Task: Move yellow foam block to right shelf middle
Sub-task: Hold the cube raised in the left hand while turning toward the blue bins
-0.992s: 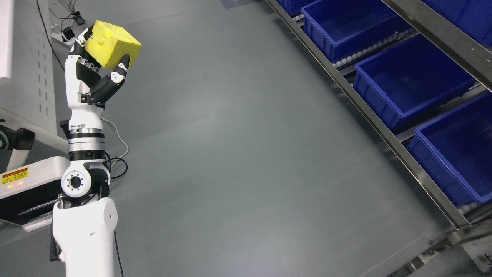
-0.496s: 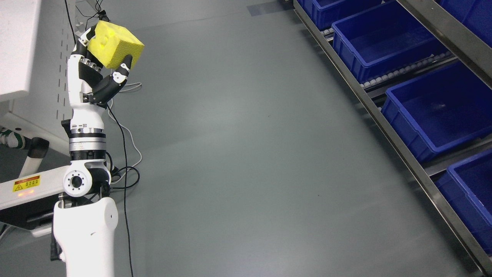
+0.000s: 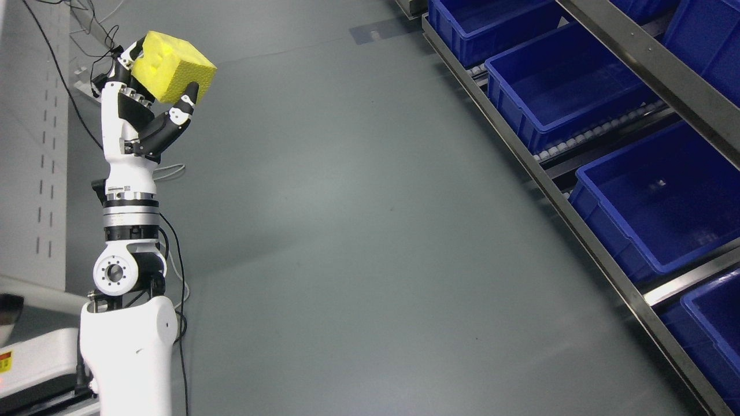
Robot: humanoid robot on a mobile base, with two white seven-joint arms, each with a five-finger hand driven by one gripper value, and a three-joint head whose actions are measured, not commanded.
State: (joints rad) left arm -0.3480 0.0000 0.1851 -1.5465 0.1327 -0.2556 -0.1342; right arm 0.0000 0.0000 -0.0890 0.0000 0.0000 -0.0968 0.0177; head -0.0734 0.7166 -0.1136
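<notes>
My left hand (image 3: 151,98) is raised at the upper left, its fingers shut on the yellow foam block (image 3: 173,66). The block is a porous yellow cube held up at fingertip level, well above the grey floor. The shelf (image 3: 584,225) runs along the right side, far from the block. It holds blue bins: a middle one (image 3: 665,196), one behind it (image 3: 563,86), and one at the bottom right corner (image 3: 714,323). The right arm is out of view.
A wide stretch of grey floor (image 3: 370,231) lies between my arm and the shelf. A white perforated panel (image 3: 34,144) stands at the left, with black and white cables (image 3: 173,254) on the floor beside it. A white machine base (image 3: 34,370) sits at the lower left.
The whole picture has shifted as the camera moved: the shelf bins and the left-side panel sit differently in frame. My left hand keeps the same hold on the block.
</notes>
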